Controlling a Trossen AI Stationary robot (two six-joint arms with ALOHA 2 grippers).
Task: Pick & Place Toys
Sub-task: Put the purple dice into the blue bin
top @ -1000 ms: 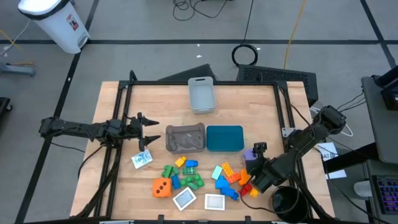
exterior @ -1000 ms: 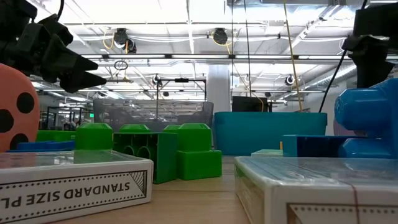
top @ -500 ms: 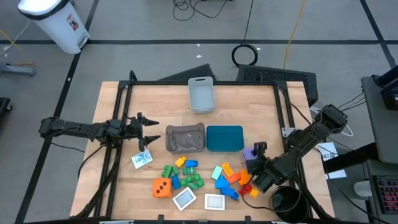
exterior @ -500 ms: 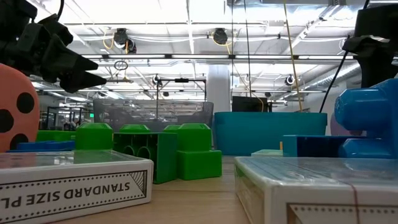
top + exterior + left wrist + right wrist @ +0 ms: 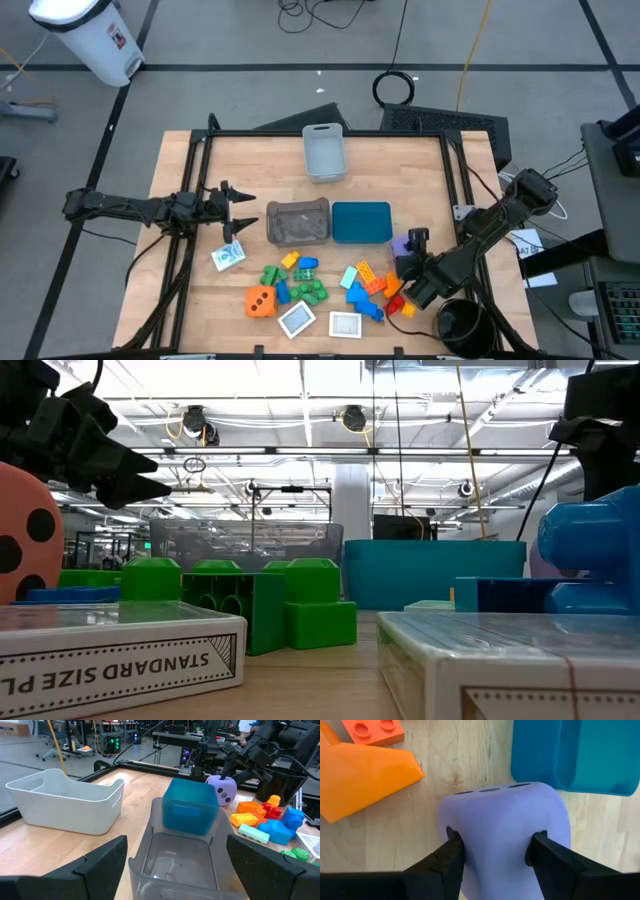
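Down by the teal bin, the right pincer squeezes the purple die on the tabletop, one finger on each side. Over by the grey bin, the left pincer waits with fingers apart.

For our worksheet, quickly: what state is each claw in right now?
Left claw: open, empty, hovering beside the grey bin.
Right claw: closed on the purple die, which sits on the table.

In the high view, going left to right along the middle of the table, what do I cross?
Left gripper → grey bin → teal bin → purple die, with the right gripper closing on it.
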